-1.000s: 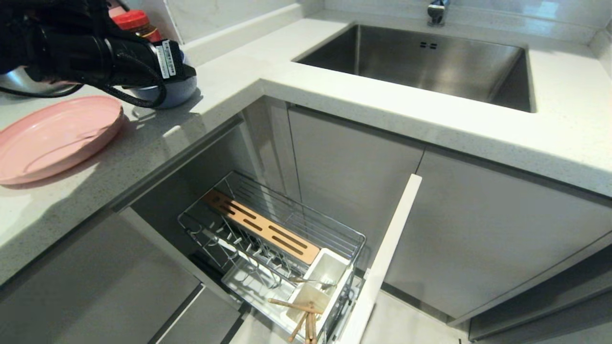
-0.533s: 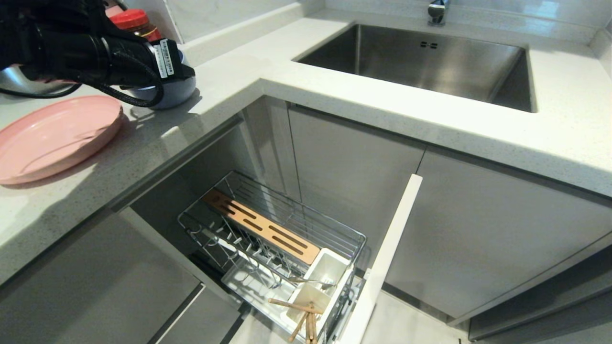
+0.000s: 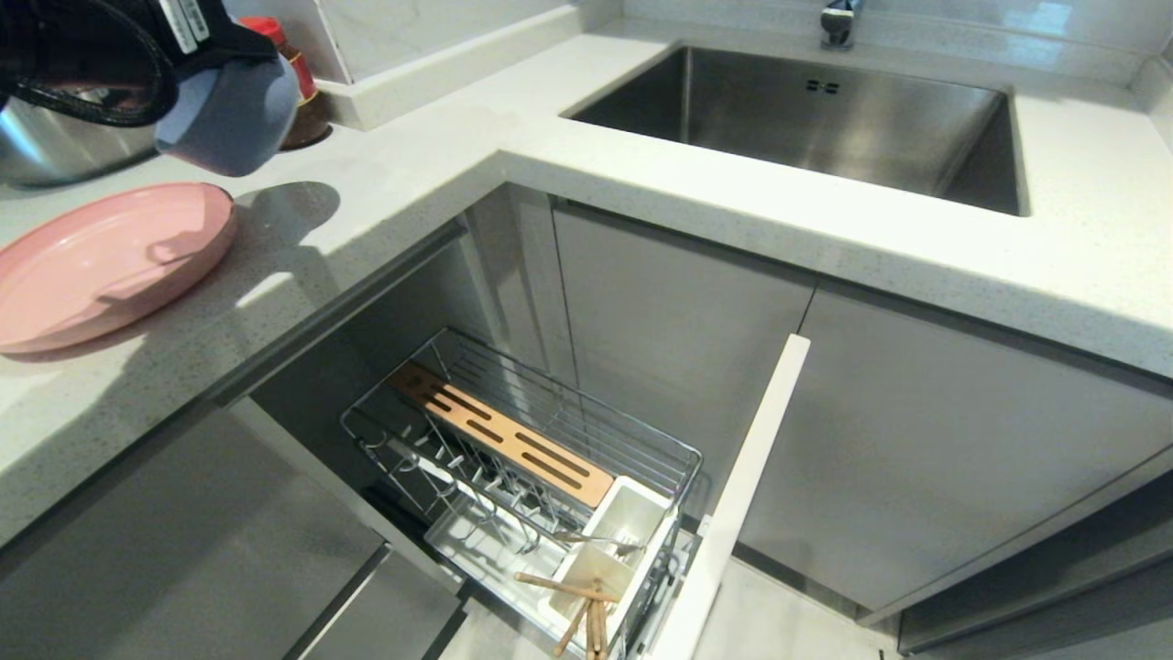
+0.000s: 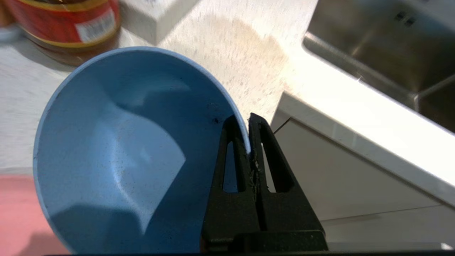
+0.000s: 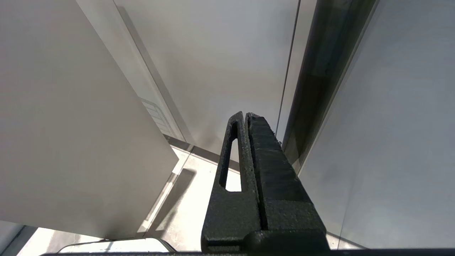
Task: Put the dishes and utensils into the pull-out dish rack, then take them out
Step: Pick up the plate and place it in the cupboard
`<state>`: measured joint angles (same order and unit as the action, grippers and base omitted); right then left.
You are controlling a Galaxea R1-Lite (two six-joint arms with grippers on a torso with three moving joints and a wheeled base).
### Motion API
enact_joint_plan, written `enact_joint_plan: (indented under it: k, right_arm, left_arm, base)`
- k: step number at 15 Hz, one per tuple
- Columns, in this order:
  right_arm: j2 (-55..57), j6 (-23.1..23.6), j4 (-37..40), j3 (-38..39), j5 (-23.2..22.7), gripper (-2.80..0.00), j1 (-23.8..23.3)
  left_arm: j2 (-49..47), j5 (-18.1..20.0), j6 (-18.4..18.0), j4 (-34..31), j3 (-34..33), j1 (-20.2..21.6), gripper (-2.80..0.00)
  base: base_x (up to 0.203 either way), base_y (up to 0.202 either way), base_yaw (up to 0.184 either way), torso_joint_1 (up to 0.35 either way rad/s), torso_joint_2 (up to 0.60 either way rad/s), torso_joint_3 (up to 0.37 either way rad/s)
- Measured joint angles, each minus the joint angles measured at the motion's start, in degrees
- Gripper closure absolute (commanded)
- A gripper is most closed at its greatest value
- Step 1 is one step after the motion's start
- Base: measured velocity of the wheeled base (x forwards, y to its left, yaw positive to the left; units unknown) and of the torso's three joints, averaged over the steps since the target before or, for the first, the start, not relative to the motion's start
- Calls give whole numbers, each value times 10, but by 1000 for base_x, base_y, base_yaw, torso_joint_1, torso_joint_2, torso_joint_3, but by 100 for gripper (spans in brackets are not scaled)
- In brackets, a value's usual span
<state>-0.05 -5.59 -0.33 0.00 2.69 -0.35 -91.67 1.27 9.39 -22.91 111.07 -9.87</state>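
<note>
Left gripper [image 4: 247, 122] clamps the pale-blue bowl's [image 4: 121, 149] rim, bowl up off the far-left counter above the pink plate [image 3: 101, 261]; right gripper [image 5: 245, 119] clenched empty by the cabinets.

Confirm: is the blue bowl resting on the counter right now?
No. The left gripper pinches the blue bowl by its rim, tilted clear above the counter.

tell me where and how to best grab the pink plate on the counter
Judging by its pose, take the pink plate by its raised rim, on the edge nearest the counter's front. It lies flat on the counter, so only the lip gives the fingers purchase: one inside, one outside, coming from above and in front. The left gripper holds the blue bowl by its rim in the same way.
</note>
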Motion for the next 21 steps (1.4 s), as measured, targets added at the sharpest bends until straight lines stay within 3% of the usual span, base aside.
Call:
enact_joint_plan:
  k: [3, 7, 10, 12, 16, 19, 21]
  right_arm:
    - [0, 0, 0, 0, 0, 0, 0]
    - [0, 0, 0, 0, 0, 0, 0]
    - [0, 0, 0, 0, 0, 0, 0]
    - [0, 0, 0, 0, 0, 0, 0]
    - [0, 0, 0, 0, 0, 0, 0]
    - [0, 0, 0, 0, 0, 0, 0]
    - [0, 0, 0, 0, 0, 0, 0]
  left_arm:
    - [50, -23, 25, 1, -19, -32, 0]
    - [108, -24, 124, 3, -40, -147, 0]
    - [149, -17, 225, 6, -105, -228, 0]
    - [168, -10, 308, 26, -147, -248, 0]
    - [191, -13, 442, 172, -294, -265, 0]
    - [186, -50, 469, 322, -420, -277, 0]
    - [154, -112, 469, 415, -469, -290, 0]
  base:
    - [0, 0, 0, 0, 0, 0]
    - [0, 0, 0, 0, 0, 0]
    - [0, 0, 0, 0, 0, 0]
    - [0, 0, 0, 0, 0, 0]
    - [0, 0, 0, 0, 0, 0]
    - [0, 0, 0, 0, 0, 0]
    - [0, 0, 0, 0, 0, 0]
